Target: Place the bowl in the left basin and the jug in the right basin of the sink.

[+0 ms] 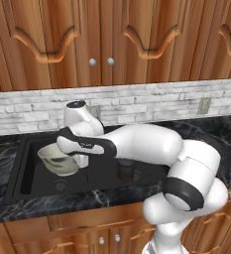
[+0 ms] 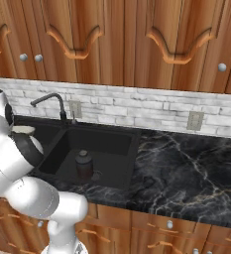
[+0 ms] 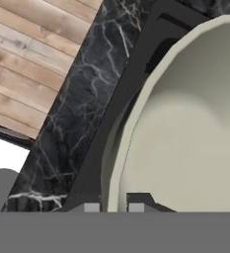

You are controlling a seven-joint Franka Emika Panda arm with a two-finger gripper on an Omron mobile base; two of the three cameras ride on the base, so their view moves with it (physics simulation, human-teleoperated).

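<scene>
My gripper (image 1: 79, 158) is shut on the right rim of the cream-white bowl (image 1: 57, 159), which hangs slightly tilted in the left basin (image 1: 35, 174) above the round drain (image 1: 60, 185). In the hand view the bowl's rim (image 3: 131, 123) runs between the two fingertips of the gripper (image 3: 114, 206), and the greyish inside of the bowl lies to the right. A sliver of the bowl (image 2: 23, 130) shows behind my arm in the right base view. The dark jug (image 1: 128, 169) (image 2: 84, 165) stands upright in the right basin (image 1: 150, 174) (image 2: 109, 149) of the black sink.
The dark gooseneck faucet (image 2: 50, 101) rises behind the sink's divider. Black marble counter (image 2: 186, 168) surrounds the sink, with a white brick backsplash (image 1: 151, 104) and wooden cabinets above. My forearm (image 1: 142, 144) stretches across the right basin above the jug.
</scene>
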